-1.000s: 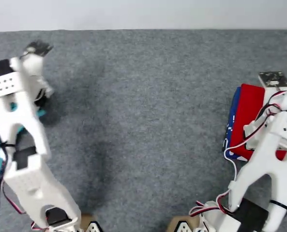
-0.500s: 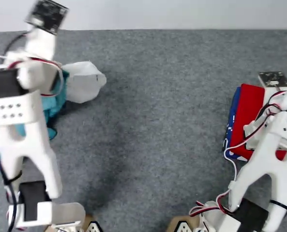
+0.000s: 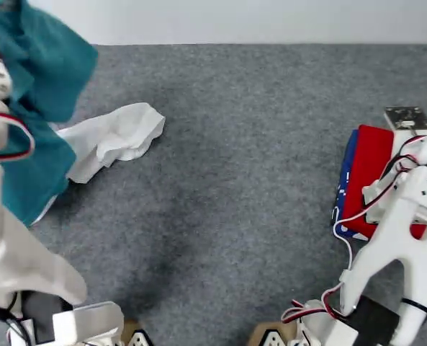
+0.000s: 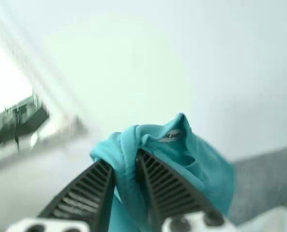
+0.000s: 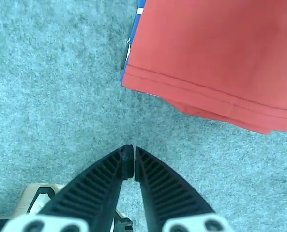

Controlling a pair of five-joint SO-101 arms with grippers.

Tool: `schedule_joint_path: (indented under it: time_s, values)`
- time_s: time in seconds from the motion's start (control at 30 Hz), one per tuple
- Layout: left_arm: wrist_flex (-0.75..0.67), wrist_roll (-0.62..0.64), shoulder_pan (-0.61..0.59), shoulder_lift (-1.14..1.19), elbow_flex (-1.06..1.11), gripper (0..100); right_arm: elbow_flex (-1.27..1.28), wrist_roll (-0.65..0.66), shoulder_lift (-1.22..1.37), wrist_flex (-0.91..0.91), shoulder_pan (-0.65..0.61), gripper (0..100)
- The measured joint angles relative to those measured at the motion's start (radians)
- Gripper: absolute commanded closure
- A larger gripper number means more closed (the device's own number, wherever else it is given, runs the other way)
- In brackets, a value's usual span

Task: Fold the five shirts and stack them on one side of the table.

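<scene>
Your left end effector (image 4: 125,163) clamped tight on teal shirt (image 4: 191,159) — shirt hangs above bench (image 3: 256,144) at 10 o'clock. White shirt (image 3: 119,137) crumpled just beside it. Your right end effector (image 5: 130,154) closed, empty — near red shirt (image 5: 216,53), which lies on blue shirt (image 3: 347,173) at 3 o'clock.

At ten o'clock the teal shirt (image 3: 44,65) is cut off by the frame edge; at three o'clock the blue shirt (image 3: 348,155) lies mostly hidden under the red shirt (image 3: 375,169).

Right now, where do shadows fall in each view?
High view: a soft shadow darkens the table centre-left, near the white shirt. Right wrist view: even light, a thin shadow along the red shirt edge. Left wrist view: pale wall behind the teal shirt.
</scene>
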Motion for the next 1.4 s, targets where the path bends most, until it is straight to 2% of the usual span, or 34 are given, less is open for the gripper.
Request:
schedule_joint_path:
  time_s: [0.17,0.4,0.57,0.73,1.07,1.4]
  values:
    - [0.061,0.008,0.186,-0.006,-0.031,100,0.0,0.0,0.0,0.0,0.0,98.2]
    - [0.083,0.098,0.44,0.02,0.049,100,0.0,0.0,0.0,0.0,0.0,98.2]
    - [0.083,0.124,0.56,0.06,0.141,100,0.0,0.0,0.0,0.0,0.0,98.1]
    - [0.11,0.127,0.532,0.13,0.325,100,0.0,0.0,0.0,0.0,0.0,98.0]
    - [0.118,0.054,0.339,0.147,0.698,100,0.0,0.0,0.0,0.0,-0.005,98.0]
    - [0.118,-0.115,0.167,-0.147,1.181,99,0.0,0.0,0.0,0.0,-0.091,98.0]
